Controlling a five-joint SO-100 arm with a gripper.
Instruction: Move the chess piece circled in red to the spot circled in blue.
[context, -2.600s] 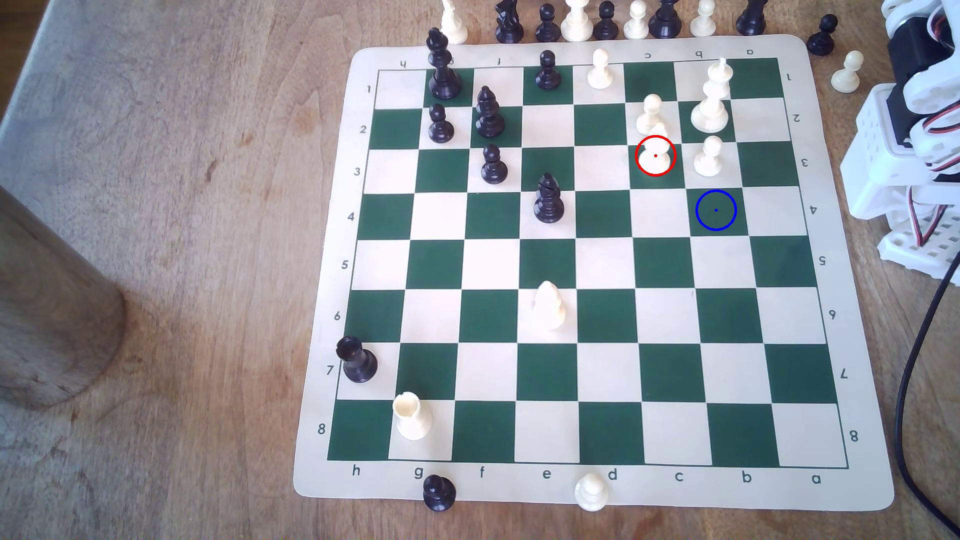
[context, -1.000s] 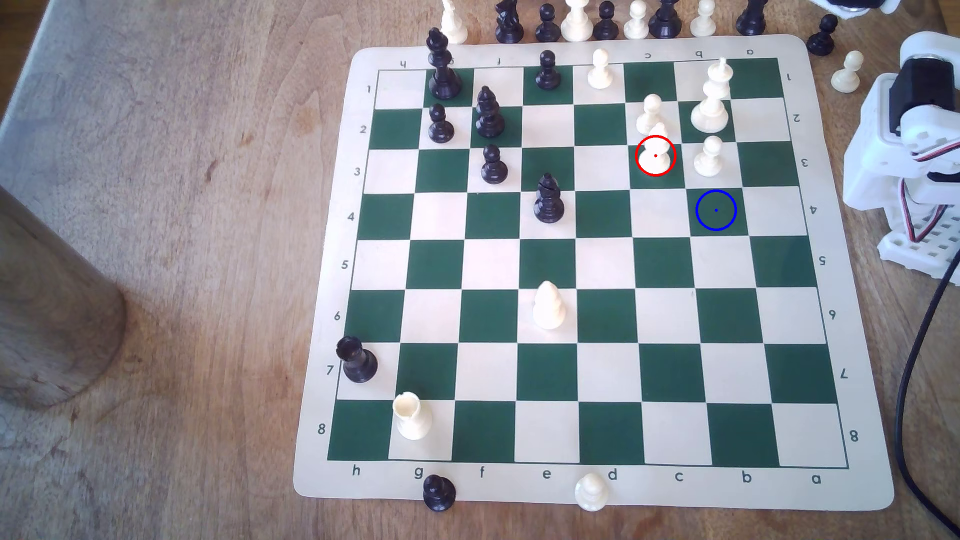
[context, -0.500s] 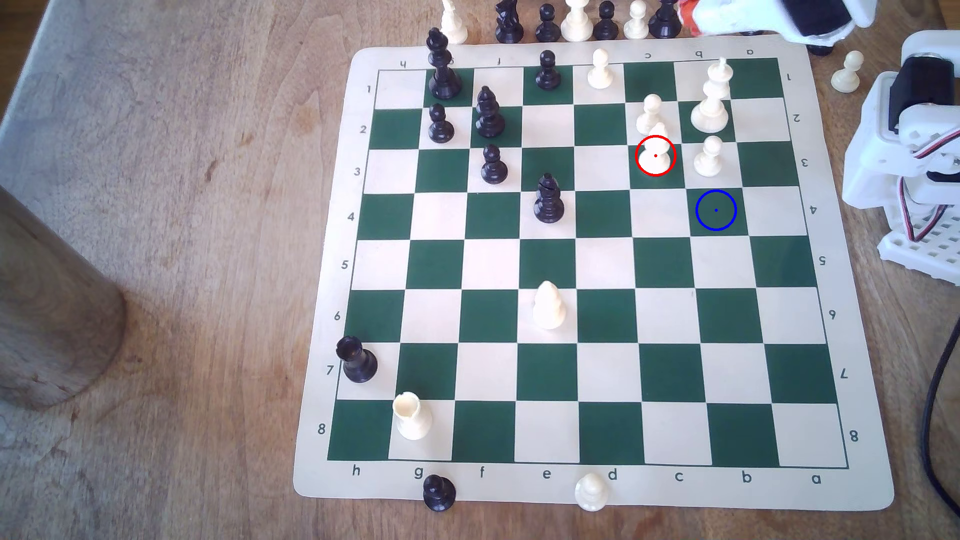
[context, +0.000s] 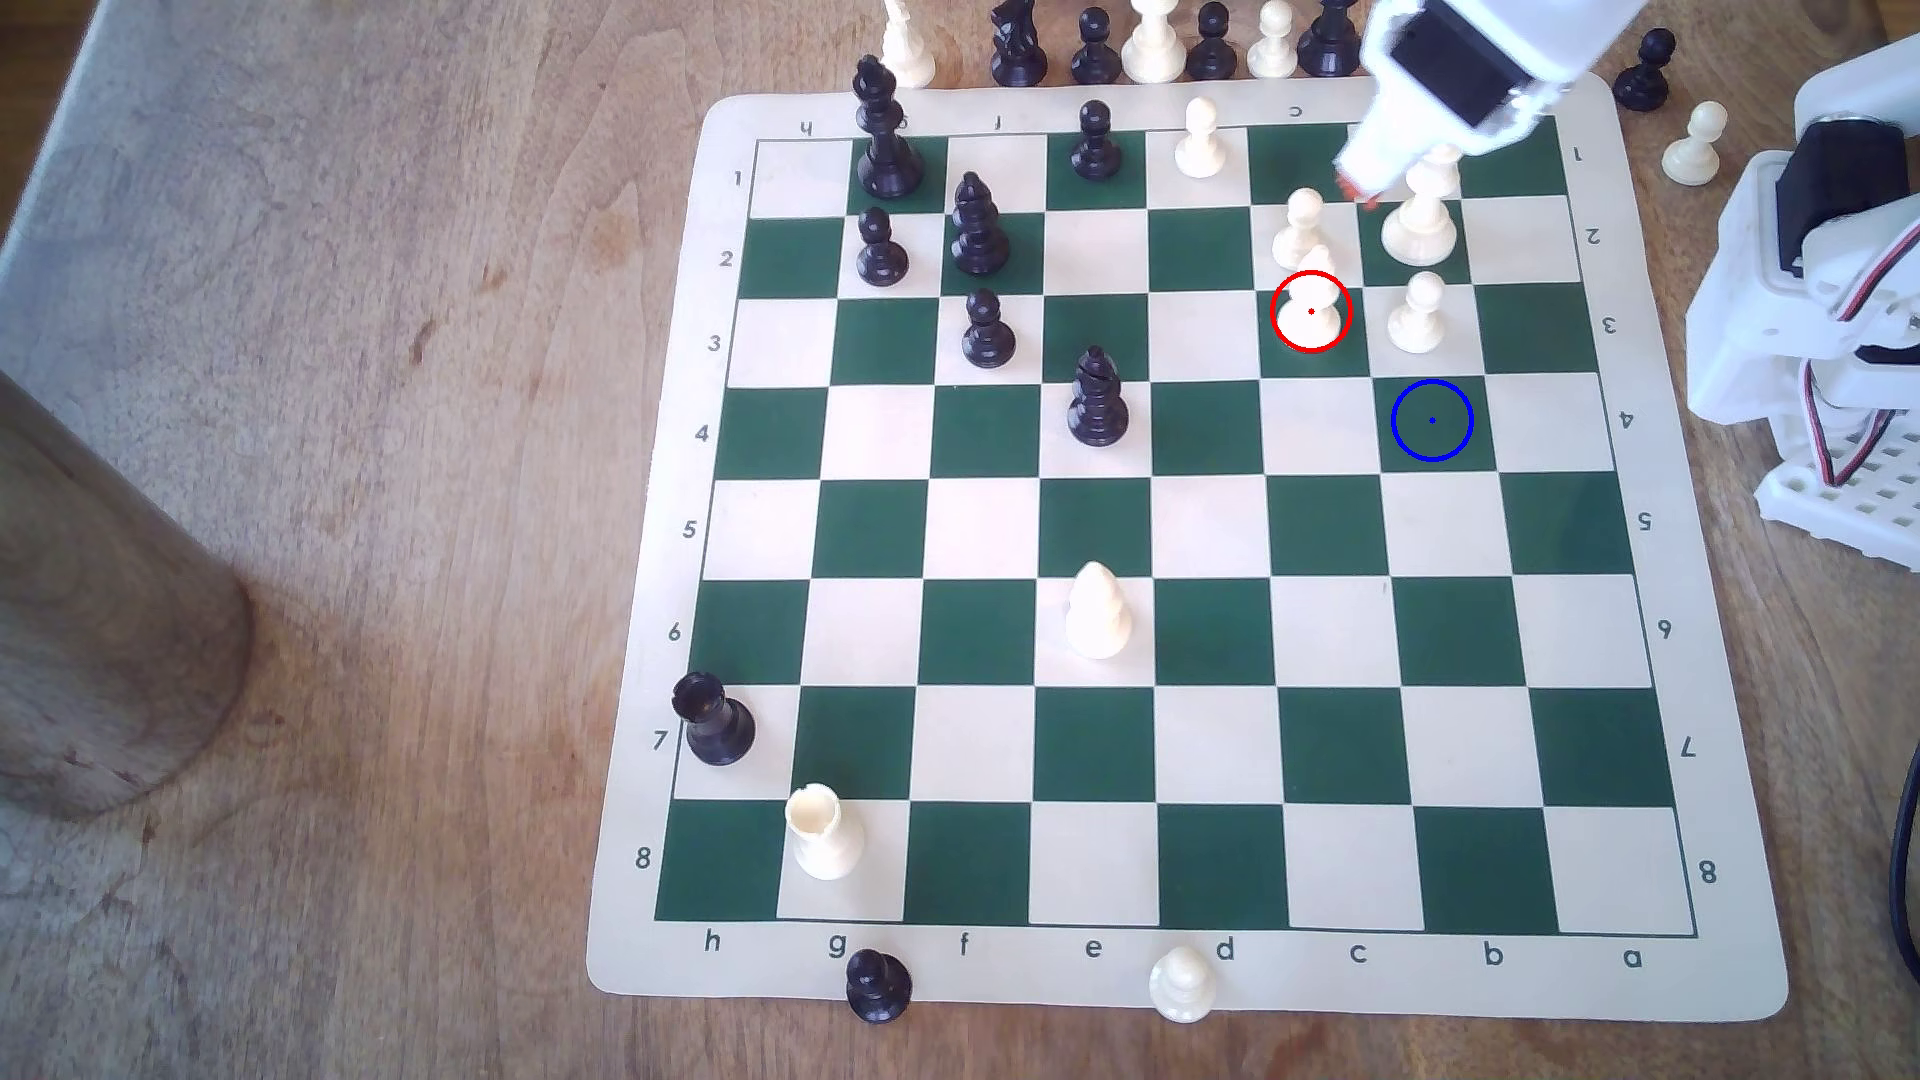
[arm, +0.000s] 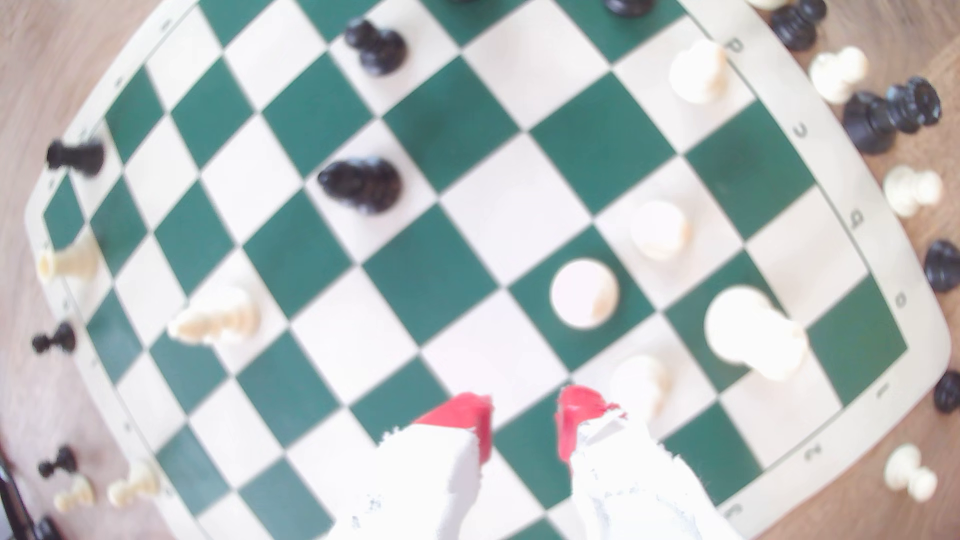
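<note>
Exterior view: bishop (context: 1311, 312) stands upright, pointed head up; gripper (context: 1359, 193) jaws apart, empty.

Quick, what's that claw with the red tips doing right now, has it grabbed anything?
Gripper: open, holding nothing; its red fingertips stand apart over the board, short of the ringed cream bishop.

Bishop (context: 1311, 312) on board (context: 1704, 976), diagonally adjacent to ringed square (context: 1432, 421).
</note>
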